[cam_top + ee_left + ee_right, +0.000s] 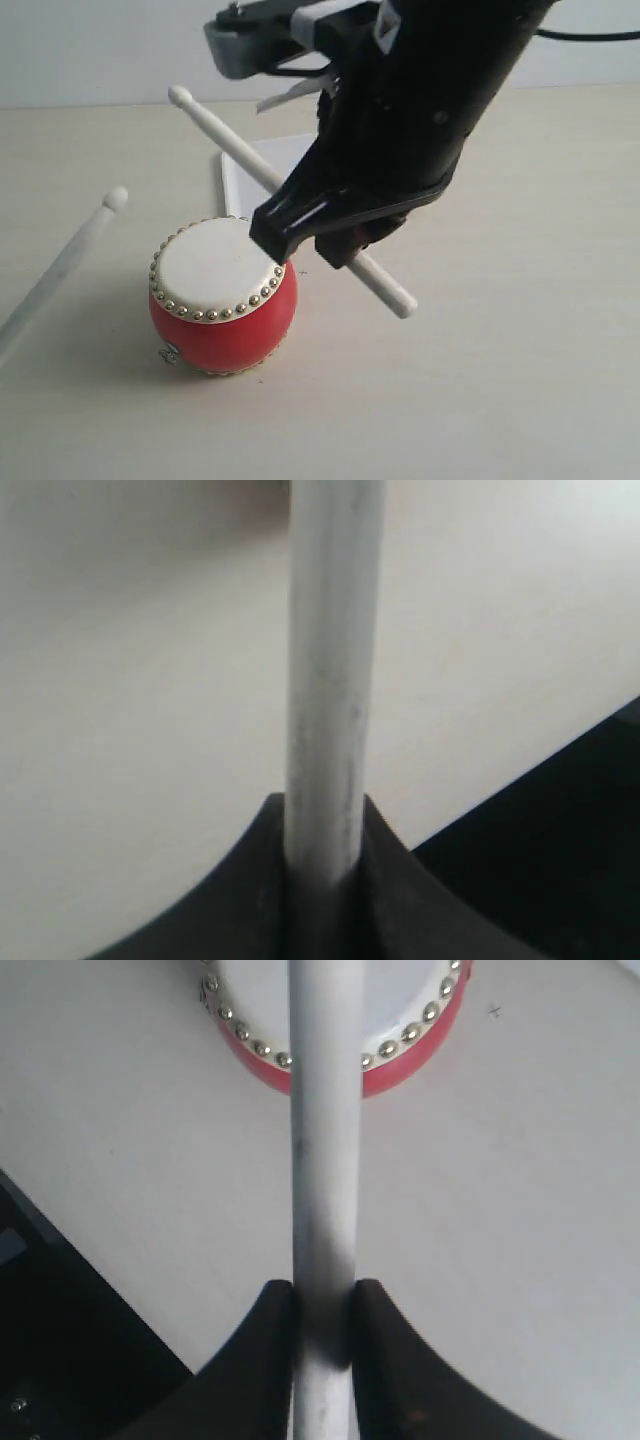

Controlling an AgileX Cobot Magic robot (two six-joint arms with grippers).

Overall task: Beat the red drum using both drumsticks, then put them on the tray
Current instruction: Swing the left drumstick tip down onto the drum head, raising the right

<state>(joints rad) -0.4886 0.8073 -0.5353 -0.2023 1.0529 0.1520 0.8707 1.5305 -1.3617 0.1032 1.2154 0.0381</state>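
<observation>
Plainly, the red drum [222,300] stands upright on the pale table [520,390], with its cream skin facing up inside a ring of gold studs and a small metal ring low on its side. The right gripper [325,1300] hangs well above and to the right of the drum, its two dark jaws pressed onto the shaft of the right drumstick [235,145]. That stick slants through the air above the drum. Its bead tip is raised beyond the drum's far side and its butt end pokes out to the drum's right, and neither end is on the skin. In the right wrist view the same shaft crosses in front of the drum's studded rim. The left drumstick [70,255] is held up on a slant to the left of the drum and well apart from it, with its bead tip uppermost and nearest the drum. The left gripper [325,815] shows only in its own wrist view, where its jaws are clamped on that stick over bare table. The tray [250,165] lies just behind the drum, and only a white corner of it shows past the right arm and stick.
</observation>
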